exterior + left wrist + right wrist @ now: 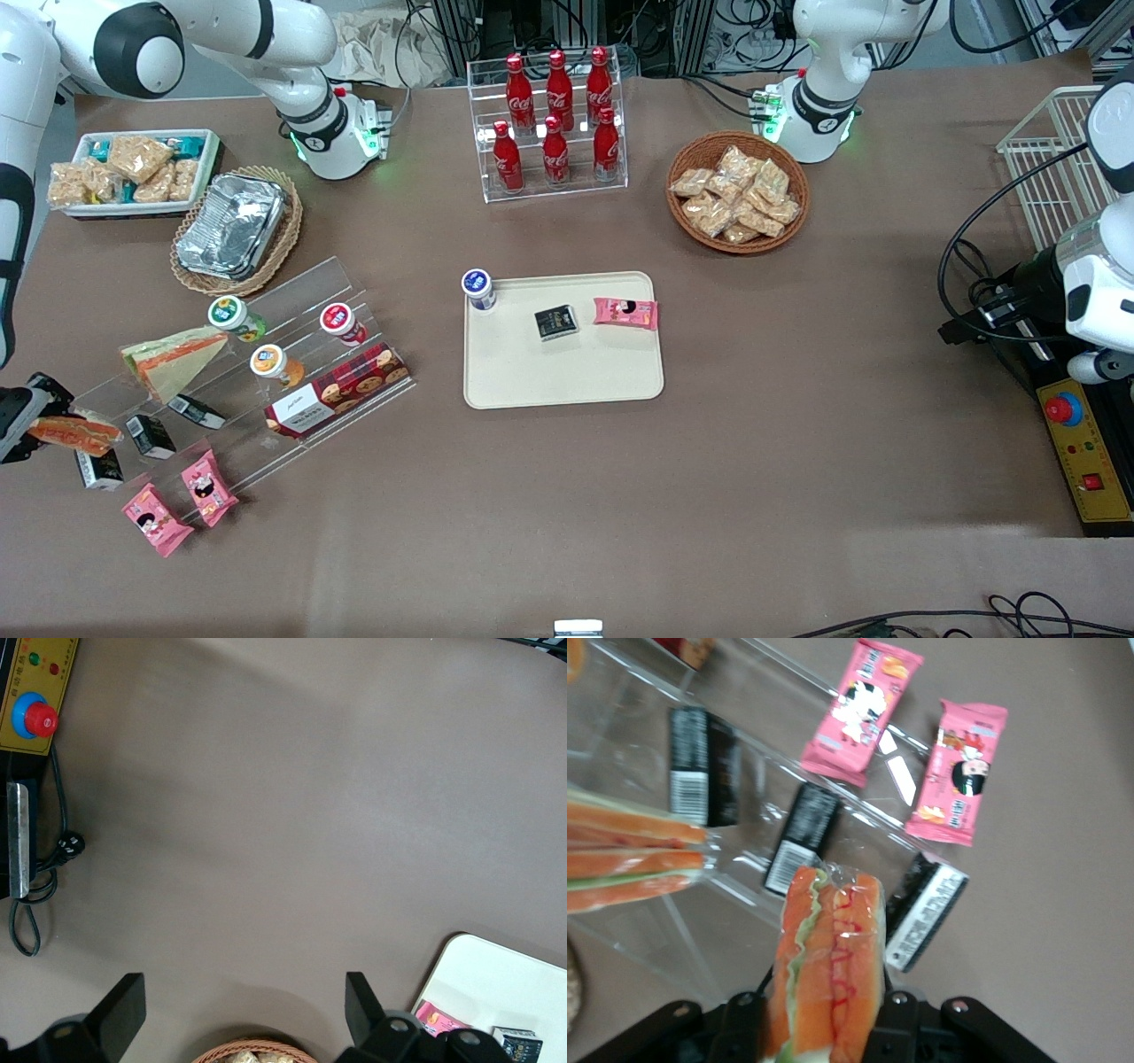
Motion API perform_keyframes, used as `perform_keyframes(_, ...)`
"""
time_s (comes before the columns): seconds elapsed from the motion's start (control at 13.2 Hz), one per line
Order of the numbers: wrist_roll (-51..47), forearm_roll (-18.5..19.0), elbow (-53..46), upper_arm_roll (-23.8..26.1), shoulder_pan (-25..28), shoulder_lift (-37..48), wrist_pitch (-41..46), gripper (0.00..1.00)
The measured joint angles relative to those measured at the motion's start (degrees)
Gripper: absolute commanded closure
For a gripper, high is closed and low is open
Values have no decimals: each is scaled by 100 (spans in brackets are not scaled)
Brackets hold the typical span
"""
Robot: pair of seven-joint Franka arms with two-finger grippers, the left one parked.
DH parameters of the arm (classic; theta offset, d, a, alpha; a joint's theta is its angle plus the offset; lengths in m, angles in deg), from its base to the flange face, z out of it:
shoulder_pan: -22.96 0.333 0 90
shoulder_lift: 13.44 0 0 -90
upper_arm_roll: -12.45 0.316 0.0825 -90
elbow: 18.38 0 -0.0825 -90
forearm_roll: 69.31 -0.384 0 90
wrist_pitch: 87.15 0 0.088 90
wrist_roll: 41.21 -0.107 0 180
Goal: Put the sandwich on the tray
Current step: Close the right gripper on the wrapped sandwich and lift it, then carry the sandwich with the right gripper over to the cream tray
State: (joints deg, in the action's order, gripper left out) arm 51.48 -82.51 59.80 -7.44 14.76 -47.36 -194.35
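Gripper: the right arm's gripper sits at the working arm's end of the table, above the clear acrylic step rack.
Jaws: closed on the sandwich, one finger on each side.
Sandwich: clear-wrapped long roll held between the jaws, its orange-red and green top facing the wrist camera, its tip sticking out past the fingertips; it hangs over the black snack packs and near two pink snack packs.
Other sandwich: the sandwich wedge lies on the rack.
Tray: the cream-beige tray at mid-table, well apart from the sandwich, carries a blue-lidded cup, a black pack and a pink pack.
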Motion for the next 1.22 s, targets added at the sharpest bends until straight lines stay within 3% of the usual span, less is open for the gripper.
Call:
perform_keyframes(0.3, -75, 6, -274, 0, 312, 427, 480, 100)
perform_keyframes(0.46, -646, 93, -422, 0, 645, 631, 735, 100)
perform_keyframes(0.99, -2983, 336, -575, 25, 2478, 693, 1000, 100)
perform_keyframes(1.22, -3606, 337, -575, 111, 2985, 671, 970, 100)
